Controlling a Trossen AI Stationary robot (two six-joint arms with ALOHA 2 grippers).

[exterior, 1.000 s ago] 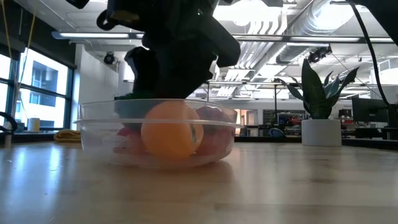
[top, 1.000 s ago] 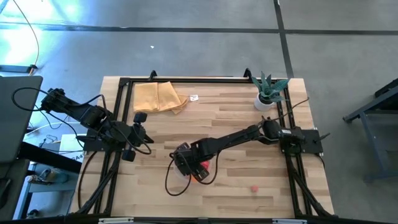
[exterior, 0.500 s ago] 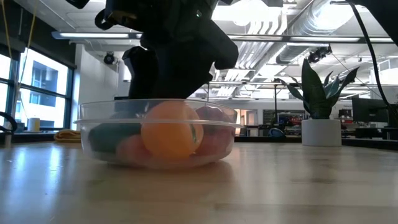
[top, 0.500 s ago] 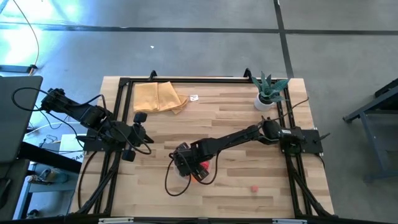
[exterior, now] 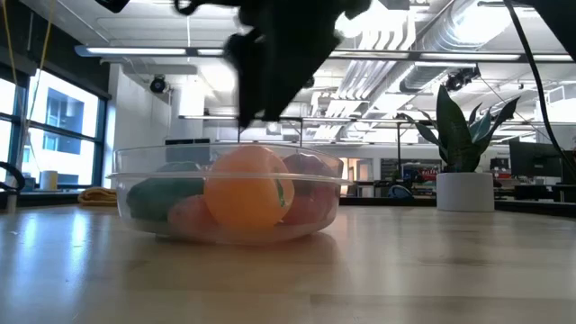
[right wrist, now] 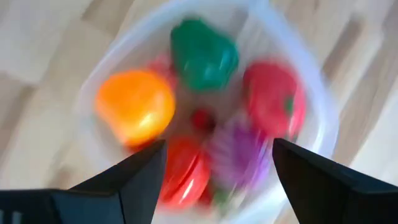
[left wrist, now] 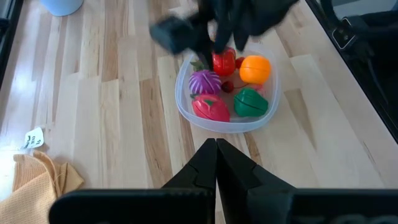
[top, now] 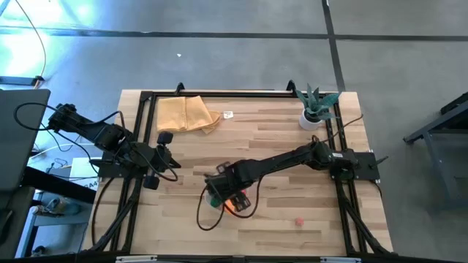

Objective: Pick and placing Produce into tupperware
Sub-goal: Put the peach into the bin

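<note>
The clear tupperware (left wrist: 186,115) stands on the wooden table near its front middle. In it lie an orange piece (left wrist: 255,68), a green one (left wrist: 250,102), a pink-red one (left wrist: 210,107), a spiky magenta one (left wrist: 205,81) and a red one (left wrist: 224,62). My right gripper (right wrist: 217,149) hangs open above the tupperware (top: 238,206), fingers pointing down, with nothing between them. One small red piece (top: 299,221) lies alone on the table toward the front right. My left gripper (left wrist: 216,146) is shut and waits above the table's left side.
A folded yellow-tan cloth (top: 186,113) lies at the back left with a small white tag (top: 229,115) beside it. A spiky green plant in a white pot (top: 316,109) stands at the back right. Black frame rails run along the table's edges.
My right gripper has risen out of the tupperware and now hangs clear above its rim. A green piece that was up at the rim between its fingers now lies on the tupperware's bottom beside the orange one.
</note>
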